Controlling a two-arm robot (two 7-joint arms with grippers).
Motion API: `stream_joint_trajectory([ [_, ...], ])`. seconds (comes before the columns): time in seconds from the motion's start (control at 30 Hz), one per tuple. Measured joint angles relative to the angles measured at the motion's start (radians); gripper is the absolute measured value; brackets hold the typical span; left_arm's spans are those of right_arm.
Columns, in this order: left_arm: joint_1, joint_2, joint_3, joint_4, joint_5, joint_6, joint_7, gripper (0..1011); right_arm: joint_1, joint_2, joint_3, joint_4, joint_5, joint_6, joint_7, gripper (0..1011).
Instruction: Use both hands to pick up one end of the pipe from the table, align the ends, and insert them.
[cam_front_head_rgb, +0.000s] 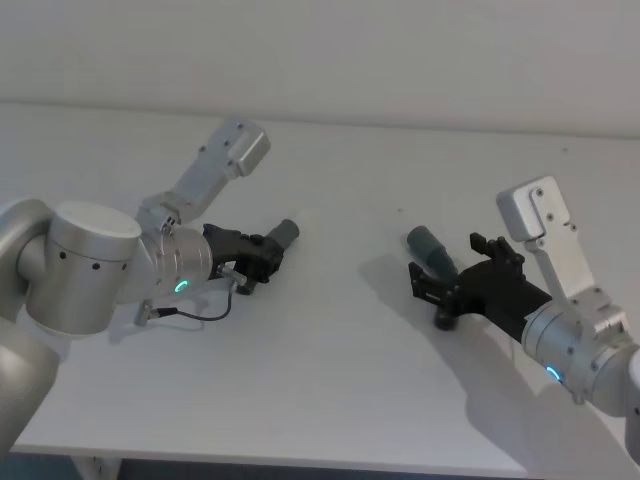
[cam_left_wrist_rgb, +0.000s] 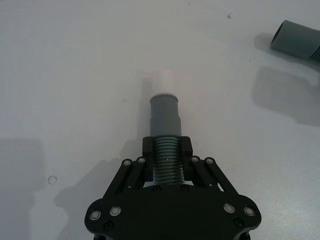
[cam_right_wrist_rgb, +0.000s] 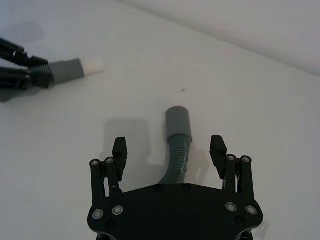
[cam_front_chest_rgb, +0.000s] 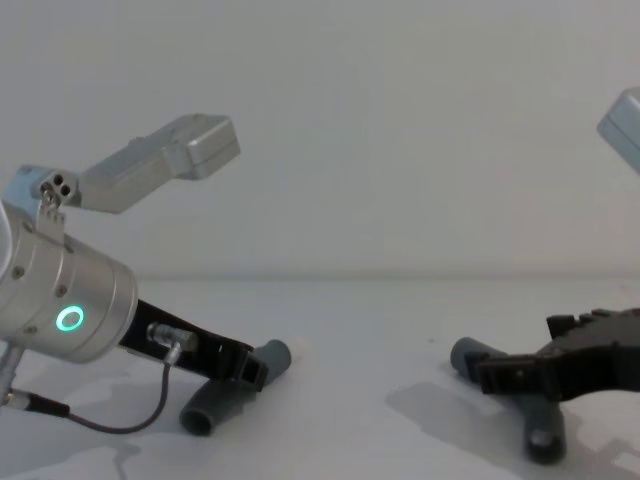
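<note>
My left gripper (cam_front_head_rgb: 267, 256) is shut on the ribbed middle of one dark-grey pipe (cam_left_wrist_rgb: 166, 167) piece. That piece's smooth cuff end (cam_left_wrist_rgb: 164, 111) with a narrower white tip points away from the gripper, low over the white table (cam_front_head_rgb: 330, 390). In the chest view its other end (cam_front_chest_rgb: 205, 412) hangs down by the table. The second pipe (cam_right_wrist_rgb: 177, 131) piece lies on the table to the right. My right gripper (cam_right_wrist_rgb: 169, 150) is open and straddles its ribbed part, fingers (cam_right_wrist_rgb: 120, 150) apart on either side and not touching. Its grey cuff (cam_front_head_rgb: 428, 244) points toward the left piece.
The two pipe pieces are separated by a stretch of bare table (cam_front_head_rgb: 345, 260). A thin cable (cam_front_head_rgb: 200, 315) loops beside the left wrist. The table's far edge (cam_front_head_rgb: 400, 125) meets a plain wall.
</note>
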Motion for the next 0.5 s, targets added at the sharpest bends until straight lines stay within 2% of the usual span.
stream_joint_trajectory([
  [0.27,0.000,0.000,0.000,0.000,0.000,0.000,0.000,305,-0.006,0.005,0.004,-0.015,0.005,0.042,0.018,1004],
  [0.5,0.000,0.000,0.000,0.000,0.000,0.000,0.000,305,-0.011,-0.020,0.025,-0.021,0.034,0.082,0.023,1004],
])
